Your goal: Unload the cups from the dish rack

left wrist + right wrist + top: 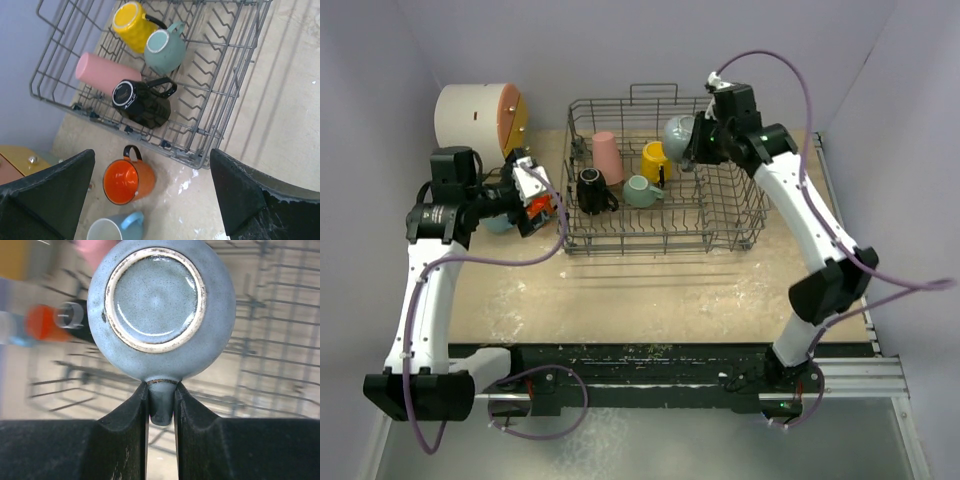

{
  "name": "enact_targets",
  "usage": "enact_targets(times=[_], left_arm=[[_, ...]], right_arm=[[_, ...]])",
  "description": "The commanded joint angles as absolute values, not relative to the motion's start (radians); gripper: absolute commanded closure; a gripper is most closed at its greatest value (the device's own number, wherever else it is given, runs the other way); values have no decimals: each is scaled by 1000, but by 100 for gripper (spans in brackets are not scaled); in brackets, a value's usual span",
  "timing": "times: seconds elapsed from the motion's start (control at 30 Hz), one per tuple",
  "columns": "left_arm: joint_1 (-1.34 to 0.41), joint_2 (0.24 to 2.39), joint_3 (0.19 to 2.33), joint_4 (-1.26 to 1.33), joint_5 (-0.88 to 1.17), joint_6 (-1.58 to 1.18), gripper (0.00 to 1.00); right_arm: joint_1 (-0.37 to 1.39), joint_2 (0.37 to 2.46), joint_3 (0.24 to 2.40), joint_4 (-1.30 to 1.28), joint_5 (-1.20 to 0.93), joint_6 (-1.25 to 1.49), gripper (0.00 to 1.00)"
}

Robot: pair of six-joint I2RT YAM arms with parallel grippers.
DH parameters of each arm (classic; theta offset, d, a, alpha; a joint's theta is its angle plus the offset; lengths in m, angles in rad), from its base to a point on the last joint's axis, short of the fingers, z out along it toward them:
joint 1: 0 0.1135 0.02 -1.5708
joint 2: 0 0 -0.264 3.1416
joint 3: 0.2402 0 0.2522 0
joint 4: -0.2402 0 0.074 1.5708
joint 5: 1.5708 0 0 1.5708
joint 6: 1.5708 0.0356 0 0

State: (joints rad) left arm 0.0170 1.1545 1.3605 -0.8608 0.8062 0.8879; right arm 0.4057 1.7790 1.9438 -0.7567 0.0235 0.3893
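right gripper [160, 390] pinches grey mug [160, 305] by its handle; dish rack [263, 302] behind blurred; left gripper [152, 155] spread wide.

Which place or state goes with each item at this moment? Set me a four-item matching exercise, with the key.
Items
1. grey mug
2. orange mug
3. pink tumbler
4. left gripper

Places or states
A. inside the dish rack
B. held by its handle in the jaws of the right gripper
C. mouth up on the table, outside the dish rack
D. open, holding nothing

Pairs: 1-B, 2-C, 3-A, 4-D
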Motion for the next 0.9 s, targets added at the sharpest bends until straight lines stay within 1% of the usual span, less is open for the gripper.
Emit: enact_targets(times=[0.0, 0.17, 0.37, 0.6, 0.7, 0.87], left_arm=[[-31, 1073, 1266, -645, 847, 933, 1], [-84, 982, 1146, -412, 813, 942, 6], [-113, 889, 1013, -218, 805, 1028, 13], [-114, 802, 941, -210, 873, 1182, 15], [-114, 786, 938, -263, 898, 1274, 15], [-114, 777, 934, -279, 873, 1330, 17]], right_arm=[[455, 1586, 1861, -478, -185, 628, 100], [550, 1476, 1674, -243, -276, 841, 100], [650, 1442, 1562, -42, -349, 996, 100], [727, 1412, 1410, 191, -439, 1144, 100], [769, 1410, 1356, 278, -449, 1199, 100], [804, 1407, 1271, 414, -457, 1277, 100]])
